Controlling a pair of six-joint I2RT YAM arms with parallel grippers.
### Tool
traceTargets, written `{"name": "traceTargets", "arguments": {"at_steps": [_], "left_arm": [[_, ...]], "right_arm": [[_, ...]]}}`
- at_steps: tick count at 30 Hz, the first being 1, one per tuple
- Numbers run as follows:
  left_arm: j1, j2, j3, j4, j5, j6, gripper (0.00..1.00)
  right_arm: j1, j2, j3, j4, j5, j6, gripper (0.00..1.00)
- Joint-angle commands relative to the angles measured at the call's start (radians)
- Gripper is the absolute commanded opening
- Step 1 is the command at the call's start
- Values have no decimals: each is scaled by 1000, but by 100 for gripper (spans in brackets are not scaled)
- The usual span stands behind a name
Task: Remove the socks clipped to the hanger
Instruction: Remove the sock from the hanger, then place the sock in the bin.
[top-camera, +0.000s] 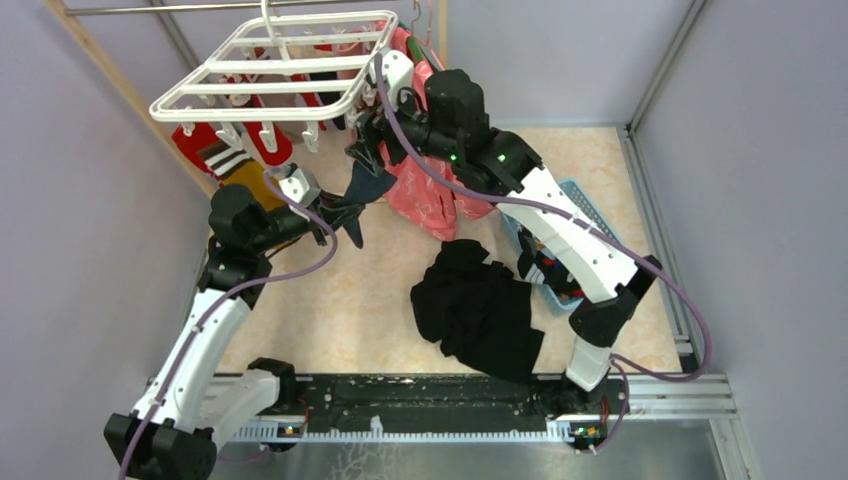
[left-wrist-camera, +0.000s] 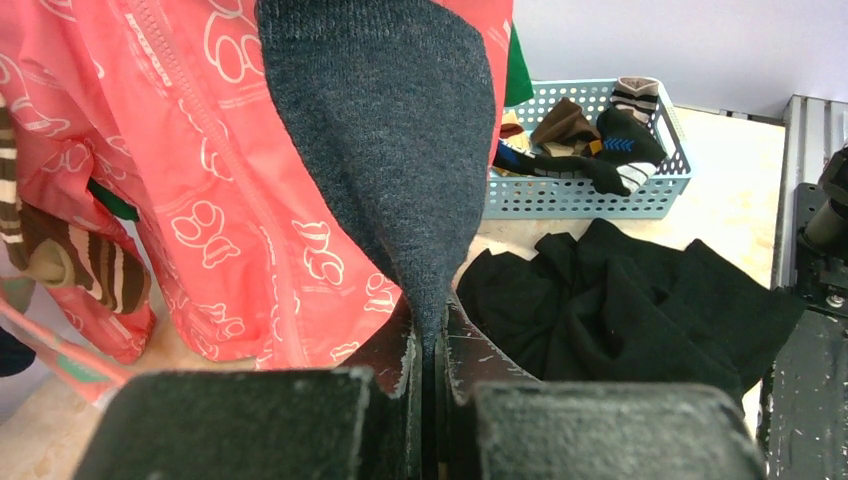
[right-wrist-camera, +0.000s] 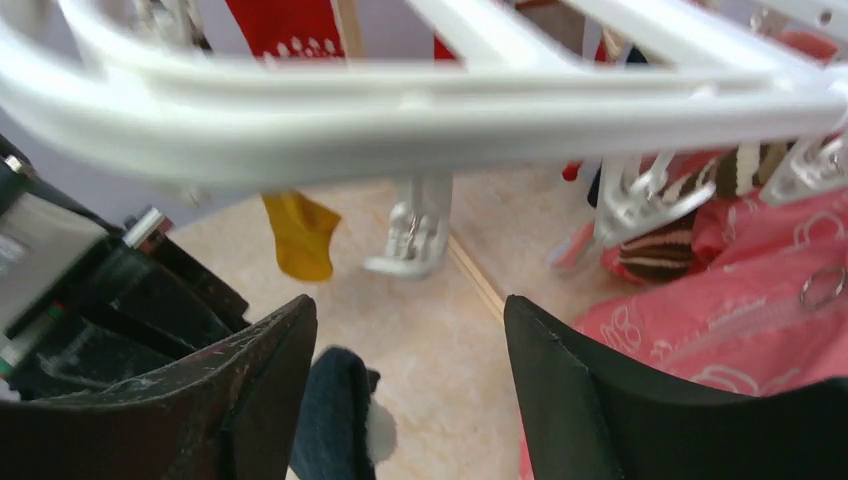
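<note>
Beige marbled surface (top-camera: 350, 300) between pale lilac walls, seen from above, with two robot arms bolted at its near edge. Nearest the arms a black heap (top-camera: 480, 310) of cloth lies on the surface, and just right of it a blue basket (left-wrist-camera: 585, 190) holds several loose socks, so part of the job looks done. Further in, the left gripper (left-wrist-camera: 430, 330) has its jaws pinched tight partway along a dark sock (left-wrist-camera: 390, 140), a grey-navy knit that widens upward from the pinch and hangs in front of a pink shirt (top-camera: 430, 200) with a white paw print. Whether its top is clipped cannot be told. The right gripper (right-wrist-camera: 410, 360) is raised just under the hanger's near edge, jaws spread wide and holding nothing. Farthest back, the hanger (top-camera: 270, 70), a white plastic rack of crossbars with small clips (right-wrist-camera: 415, 240) dangling beneath, hangs tilted from a rail. Still clipped under it are a red sock (top-camera: 195, 145) with white pattern, a mustard sock (right-wrist-camera: 300, 235) and a brown striped sock (right-wrist-camera: 665, 240); these, and likely others hidden behind the bars, remain to be taken off.
</note>
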Motion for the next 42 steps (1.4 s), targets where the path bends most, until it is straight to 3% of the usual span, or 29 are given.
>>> {"name": "traceTargets", "arguments": {"at_steps": [1, 3, 10, 20, 30, 32, 36, 42], "left_arm": [[-8, -23, -1, -21, 30, 36, 0], [-8, -28, -3, -28, 33, 46, 0], [-7, -38, 1, -48, 51, 68, 0], [-4, -42, -2, -54, 98, 57, 1], [-5, -45, -5, -55, 84, 59, 2], [-5, -46, -5, -52, 70, 58, 4], [-5, -51, -5, -53, 50, 58, 6], [-3, -57, -9, -56, 49, 56, 17]], "right_arm": [[10, -129, -98, 53, 35, -45, 73], [10, -172, -163, 66, 24, -66, 79], [-13, -317, -387, 120, -137, -115, 83], [-13, -318, -510, 162, -361, -126, 75], [-13, -293, -543, 186, -474, -103, 43], [-13, -293, -547, 187, -492, -107, 33], [-15, -300, -542, 176, -473, -124, 0], [-50, -347, -578, 188, -427, -135, 0]]}}
